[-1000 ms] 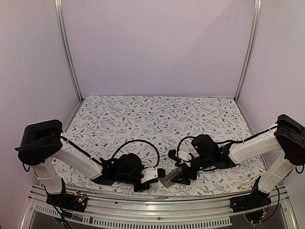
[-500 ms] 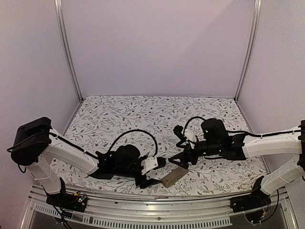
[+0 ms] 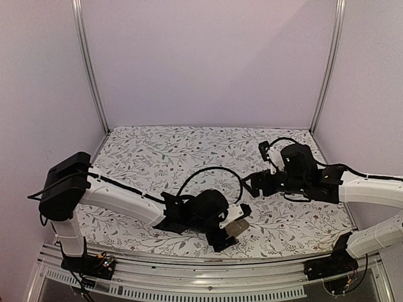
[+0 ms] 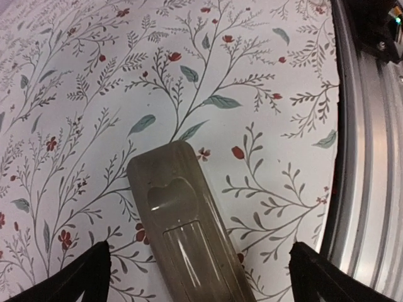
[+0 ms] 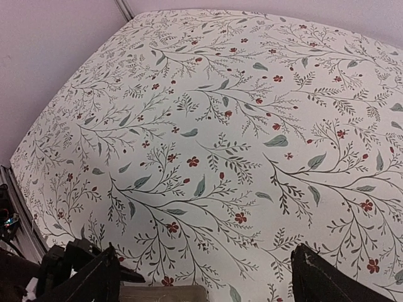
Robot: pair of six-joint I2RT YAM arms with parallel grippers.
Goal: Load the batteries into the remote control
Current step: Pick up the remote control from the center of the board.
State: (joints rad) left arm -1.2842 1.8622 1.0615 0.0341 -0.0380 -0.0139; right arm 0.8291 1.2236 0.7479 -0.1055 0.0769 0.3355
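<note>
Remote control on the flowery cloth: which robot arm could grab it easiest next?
Left, probably. The open left gripper straddles the remote control, which lies back-up on the cloth; the right gripper, also open, is farther away.

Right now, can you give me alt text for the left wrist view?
The remote control lies back-up on the floral tablecloth, between the left arm's wide-open fingers, which do not touch it. A metal rail runs along the right edge.

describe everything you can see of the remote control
The remote control lies flat, back up, on the floral cloth near the table's front rail. It looks like glossy grey-tan plastic, with a rounded end, a thumb dent and a closed cover panel. It sits between the left gripper's open fingers, which don't touch it.
</note>
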